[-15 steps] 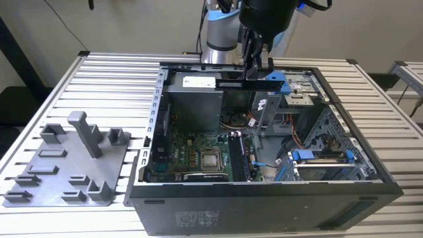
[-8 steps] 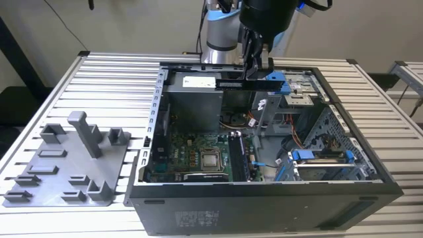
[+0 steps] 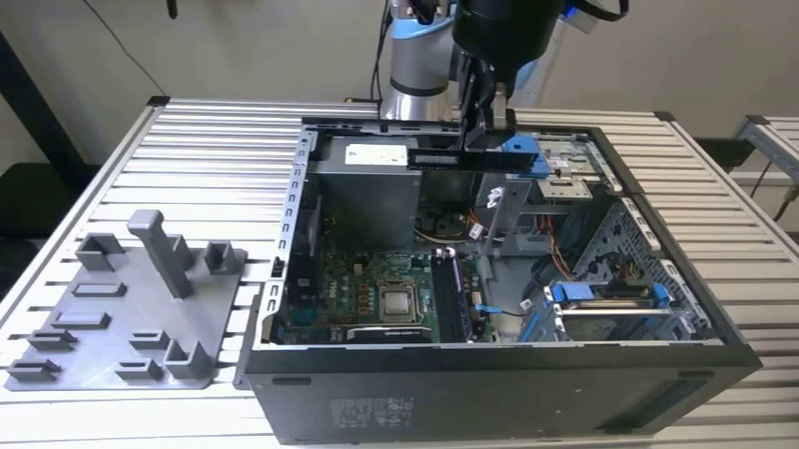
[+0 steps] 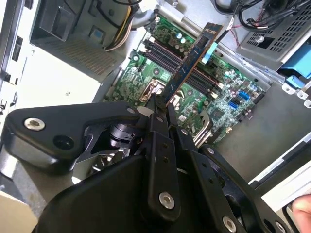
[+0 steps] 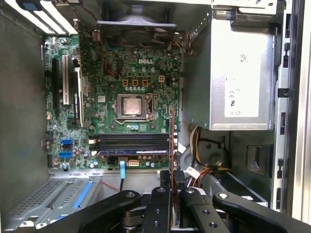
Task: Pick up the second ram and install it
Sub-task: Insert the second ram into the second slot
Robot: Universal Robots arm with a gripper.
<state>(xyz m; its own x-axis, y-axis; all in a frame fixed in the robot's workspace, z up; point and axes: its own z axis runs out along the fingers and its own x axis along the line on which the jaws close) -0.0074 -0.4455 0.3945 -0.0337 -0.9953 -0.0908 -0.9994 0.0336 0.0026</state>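
Note:
My gripper (image 3: 482, 140) hangs over the open computer case (image 3: 500, 360), shut on the second ram (image 3: 437, 160), a long dark stick held level above the case's back part. In the second wrist view the ram (image 4: 192, 58) sticks out from between the fingers (image 4: 156, 116) towards the green motherboard (image 4: 228, 104). The first wrist view shows the ram (image 5: 172, 141) edge-on, just beside one end of the black memory slots (image 5: 131, 144) and well above them. In the exterior view the slots (image 3: 450, 299) lie on the case floor, to the right of the processor (image 3: 399, 302).
A grey holder tray (image 3: 125, 309) with upright posts lies on the slatted table at the exterior view's left. Inside the case are the power supply (image 5: 240, 77), loose cables (image 5: 199, 141), a fan (image 5: 136, 29) and blue drive brackets (image 3: 600, 295). The case walls stand all around.

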